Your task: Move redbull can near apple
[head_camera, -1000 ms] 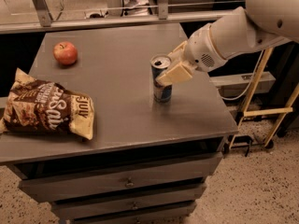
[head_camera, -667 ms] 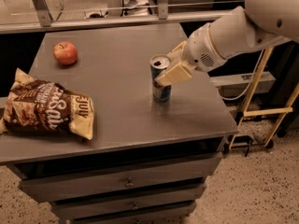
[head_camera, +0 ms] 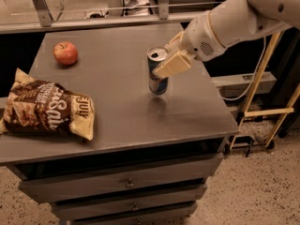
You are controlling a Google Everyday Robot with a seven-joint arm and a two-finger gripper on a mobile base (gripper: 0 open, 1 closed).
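The redbull can (head_camera: 158, 75), blue and silver with an open silver top, is held upright just above the grey table top (head_camera: 117, 93), right of its middle. My gripper (head_camera: 165, 59) reaches in from the right and is shut on the can's upper part, with one tan finger (head_camera: 172, 63) across its front. The apple (head_camera: 65, 53), red and round, sits at the far left of the table, well apart from the can.
A brown chip bag (head_camera: 49, 112) lies at the front left of the table. The table has drawers (head_camera: 126, 184) below. A yellow-framed rack (head_camera: 262, 107) stands on the floor to the right. A metal rail (head_camera: 93, 22) runs behind the table.
The can, held in my gripper, has risen slightly off the table and shifted a little to the left. The apple and chip bag have not moved.
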